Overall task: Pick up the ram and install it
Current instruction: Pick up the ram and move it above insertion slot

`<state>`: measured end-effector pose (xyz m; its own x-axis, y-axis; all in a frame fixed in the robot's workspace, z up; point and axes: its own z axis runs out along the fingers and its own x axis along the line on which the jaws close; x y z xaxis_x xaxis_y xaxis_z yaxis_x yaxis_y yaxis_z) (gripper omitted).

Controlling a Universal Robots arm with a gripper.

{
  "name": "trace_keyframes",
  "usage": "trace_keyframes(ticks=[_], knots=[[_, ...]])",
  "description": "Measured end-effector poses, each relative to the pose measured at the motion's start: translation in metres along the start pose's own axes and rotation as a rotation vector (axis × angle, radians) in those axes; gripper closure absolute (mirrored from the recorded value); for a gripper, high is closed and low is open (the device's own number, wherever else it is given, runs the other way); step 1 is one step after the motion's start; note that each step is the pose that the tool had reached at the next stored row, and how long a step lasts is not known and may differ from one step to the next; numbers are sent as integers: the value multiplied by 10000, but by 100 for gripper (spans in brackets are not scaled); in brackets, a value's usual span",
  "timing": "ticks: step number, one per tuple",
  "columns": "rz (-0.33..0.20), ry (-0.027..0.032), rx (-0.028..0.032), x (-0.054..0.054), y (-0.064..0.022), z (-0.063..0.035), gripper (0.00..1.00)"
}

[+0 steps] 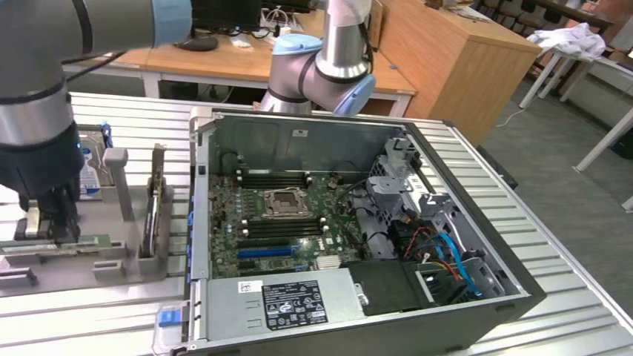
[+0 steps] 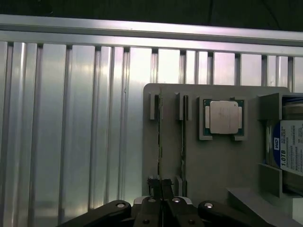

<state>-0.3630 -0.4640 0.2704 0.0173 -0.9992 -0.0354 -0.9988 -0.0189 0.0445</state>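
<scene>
The ram (image 2: 159, 137) is a thin green stick held on edge just above a slot of the grey holder (image 2: 213, 161). My gripper (image 2: 159, 183) is shut on its near end, one black fingertip (image 2: 152, 181) on each side. A second stick (image 2: 182, 137) stands in the parallel slot beside it. In the exterior view my gripper (image 1: 47, 230) reaches down onto the holder (image 1: 104, 256) at that view's left, over a pale green stick (image 1: 84, 242). The open computer case (image 1: 475, 297) lies to the right, with the motherboard (image 1: 287, 222) and its long black memory slots (image 1: 277, 178) exposed.
A processor chip (image 2: 223, 117) and a hard drive (image 2: 289, 146) sit in the same holder. Another thin board (image 1: 153, 211) stands upright between the holder and the case. A second robot arm (image 1: 322, 67) stands behind the case. Everything rests on a ribbed metal table (image 2: 71, 132).
</scene>
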Motion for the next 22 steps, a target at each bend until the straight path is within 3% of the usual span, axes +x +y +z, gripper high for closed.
trace_keyframes(ticks=[22], knots=[[0, 2, 0, -23, 25, -648, 89]])
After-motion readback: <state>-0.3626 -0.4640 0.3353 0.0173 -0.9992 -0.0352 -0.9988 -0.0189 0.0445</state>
